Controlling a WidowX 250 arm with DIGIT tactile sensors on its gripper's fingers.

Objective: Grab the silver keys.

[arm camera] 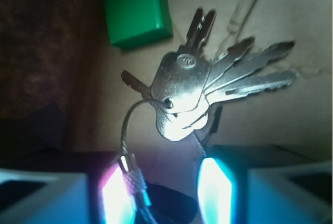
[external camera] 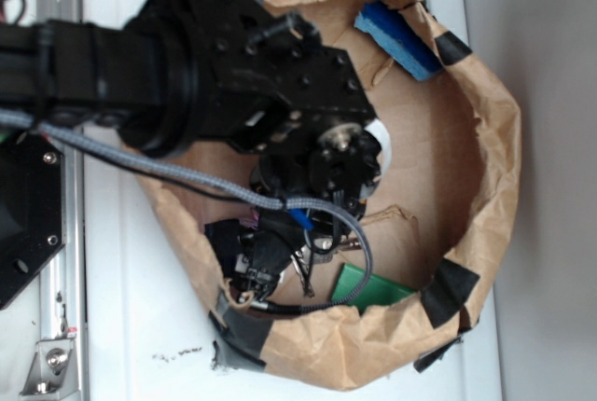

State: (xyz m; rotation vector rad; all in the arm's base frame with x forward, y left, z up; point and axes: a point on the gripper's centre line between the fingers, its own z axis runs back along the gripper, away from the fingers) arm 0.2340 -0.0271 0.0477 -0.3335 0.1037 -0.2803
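The silver keys (arm camera: 208, 86) are shiny grey metal, on a thin silvery wire loop (arm camera: 127, 130). A glossy green block (arm camera: 136, 8) lies on plain tan cardboard (arm camera: 291, 15). The fingers (arm camera: 216, 190) glow pale blue and white, one edged with pink. The arm (external camera: 233, 75) is black, with a grey braided cable (external camera: 140, 163). A blue block (external camera: 396, 37) rests against crumpled brown paper (external camera: 485, 159) patched with black tape (external camera: 448, 289). The desk (external camera: 140, 326) is white.

White table (external camera: 140, 326), brown paper bin (external camera: 485, 140) on it, holding silver keys (arm camera: 208, 88), green block (arm camera: 136, 8), blue block (external camera: 396, 39)
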